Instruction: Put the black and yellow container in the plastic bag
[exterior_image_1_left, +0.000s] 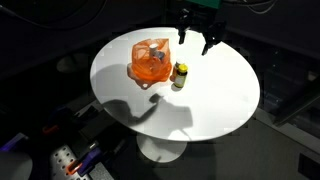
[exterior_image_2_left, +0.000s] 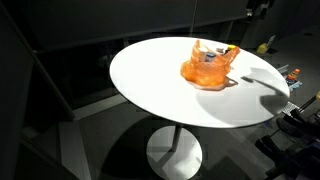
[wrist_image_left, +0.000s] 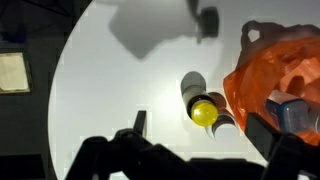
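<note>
In an exterior view, your black robot gripper (exterior_image_1_left: 196, 44) hung at upper centre, fingers apart and empty. Below it the small black container with the yellow cap (exterior_image_1_left: 179, 75) appeared to stand on the round white table (exterior_image_1_left: 215, 105), just right of the crumpled orange plastic bag (exterior_image_1_left: 150, 62).

In an exterior view, the bag (exterior_image_2_left: 208, 65) hid nearly all of the container, so depth was hard to read.

In the wrist view, the container (wrist_image_left: 200, 100) sat mid-frame above the spread fingers (wrist_image_left: 140, 125), with the bag (wrist_image_left: 285, 75) crowding the right edge. The finger on that side could have snagged plastic, and an off-centre squeeze could have toppled the narrow container.
</note>
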